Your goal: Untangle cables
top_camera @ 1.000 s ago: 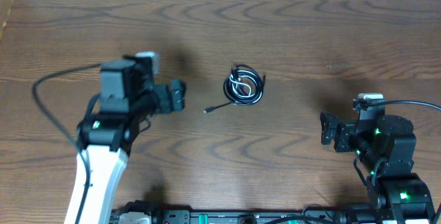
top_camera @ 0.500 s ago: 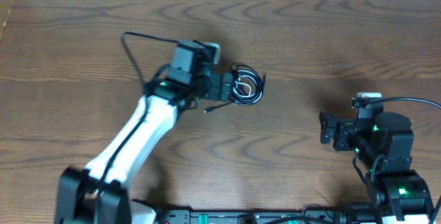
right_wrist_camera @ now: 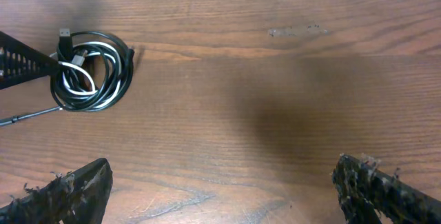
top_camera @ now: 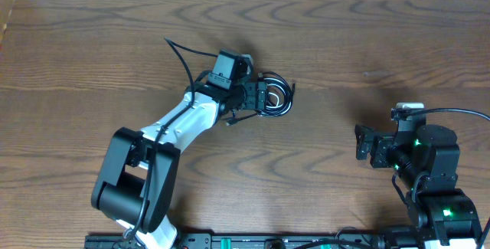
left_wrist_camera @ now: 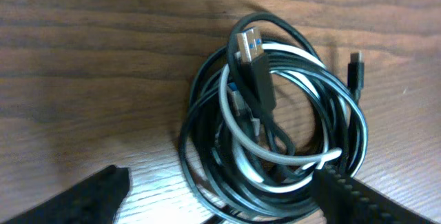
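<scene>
The cables (top_camera: pixel 276 97) lie as one tangled coil of black cords and a white cord at the table's middle. A thin black tail ends in a small plug (top_camera: pixel 230 122) to its lower left. My left gripper (top_camera: pixel 260 96) is at the coil's left side, open. In the left wrist view its jaws straddle the near part of the cables (left_wrist_camera: pixel 256 72), one finger on each side of them. A USB plug (left_wrist_camera: pixel 247 45) sticks up from the coil. My right gripper (top_camera: pixel 360 143) stands open far to the right, and in the right wrist view the right gripper (right_wrist_camera: pixel 220 172) has only bare wood between its fingers. The cables (right_wrist_camera: pixel 76 58) show at upper left there.
The brown wooden table (top_camera: pixel 367 34) has its far edge along the top of the overhead view. The left arm's own thick black cable (top_camera: pixel 180 54) arcs up behind its wrist. A faint smudge (right_wrist_camera: pixel 293 31) marks the wood.
My left arm has swung from the table's left side rightward to the coil, and its jaws now straddle the coil's edge. The right arm has not moved.
</scene>
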